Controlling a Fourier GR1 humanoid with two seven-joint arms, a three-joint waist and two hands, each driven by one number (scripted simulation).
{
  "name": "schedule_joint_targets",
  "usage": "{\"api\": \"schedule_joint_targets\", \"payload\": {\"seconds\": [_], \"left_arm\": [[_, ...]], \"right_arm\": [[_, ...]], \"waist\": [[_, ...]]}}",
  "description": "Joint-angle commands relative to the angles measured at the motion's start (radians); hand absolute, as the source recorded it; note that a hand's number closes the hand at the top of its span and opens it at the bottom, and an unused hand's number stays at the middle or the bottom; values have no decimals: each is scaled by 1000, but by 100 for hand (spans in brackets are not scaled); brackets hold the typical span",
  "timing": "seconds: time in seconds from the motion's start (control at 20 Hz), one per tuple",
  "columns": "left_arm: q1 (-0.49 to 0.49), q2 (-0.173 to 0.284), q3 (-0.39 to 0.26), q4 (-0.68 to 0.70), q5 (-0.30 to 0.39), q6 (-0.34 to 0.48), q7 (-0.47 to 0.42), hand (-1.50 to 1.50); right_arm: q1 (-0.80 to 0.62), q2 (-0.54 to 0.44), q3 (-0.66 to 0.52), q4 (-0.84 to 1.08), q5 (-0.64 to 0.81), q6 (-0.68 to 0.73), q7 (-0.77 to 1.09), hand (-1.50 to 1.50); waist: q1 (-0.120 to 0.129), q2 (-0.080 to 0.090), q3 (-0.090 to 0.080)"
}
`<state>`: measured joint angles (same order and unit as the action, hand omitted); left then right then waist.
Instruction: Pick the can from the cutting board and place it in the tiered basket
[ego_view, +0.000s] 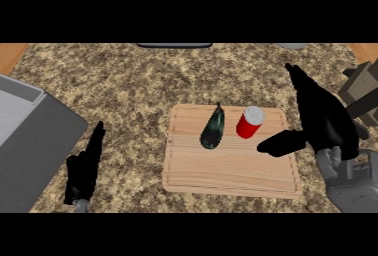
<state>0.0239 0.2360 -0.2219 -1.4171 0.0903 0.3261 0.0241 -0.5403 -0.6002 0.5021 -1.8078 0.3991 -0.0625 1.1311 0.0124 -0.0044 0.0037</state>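
Observation:
A red can (249, 123) with a silver top stands upright on the wooden cutting board (229, 170), near its far right corner. A dark green eggplant (212, 129) lies beside it to the left. My right hand (325, 120) hovers just right of the can, fingers straight and pointing away, thumb stretched toward the board below the can; it does not touch the can. My left hand (85, 167) rests open at the lower left, off the board. Part of a dark tiered basket (362, 92) shows at the right edge.
A grey sink or appliance (29, 145) fills the left side of the speckled counter (125, 80). Dark objects peek in at the far edge (174, 45).

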Motion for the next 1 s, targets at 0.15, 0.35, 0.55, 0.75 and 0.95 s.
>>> {"api": "schedule_joint_targets", "payload": {"seconds": [0.15, 0.35, 0.55, 0.75, 0.95], "left_arm": [[47, -23, -16, 23, -15, 5, -3, 0], [64, -13, 21, 53, 11, -26, -55, 0], [63, -17, 20, 26, 0, -20, -26, 0], [43, -30, 12, 39, -20, -16, -36, 0], [52, -40, 0, 17, -24, -11, -14, 0]], "right_arm": [[-78, 80, 39, 137, 30, 135, 195, -150], [-49, 125, 65, 135, 52, 148, 224, -150], [-98, 220, 55, 208, 78, 143, 211, -150], [-115, 243, 31, 297, 63, 187, 173, -150], [-99, 260, 64, 311, 53, 266, 229, -150]], "waist": [[2, 4, -5], [-8, 3, -5], [-3, 3, -5], [-4, 5, -5], [-10, 2, -5]]}}
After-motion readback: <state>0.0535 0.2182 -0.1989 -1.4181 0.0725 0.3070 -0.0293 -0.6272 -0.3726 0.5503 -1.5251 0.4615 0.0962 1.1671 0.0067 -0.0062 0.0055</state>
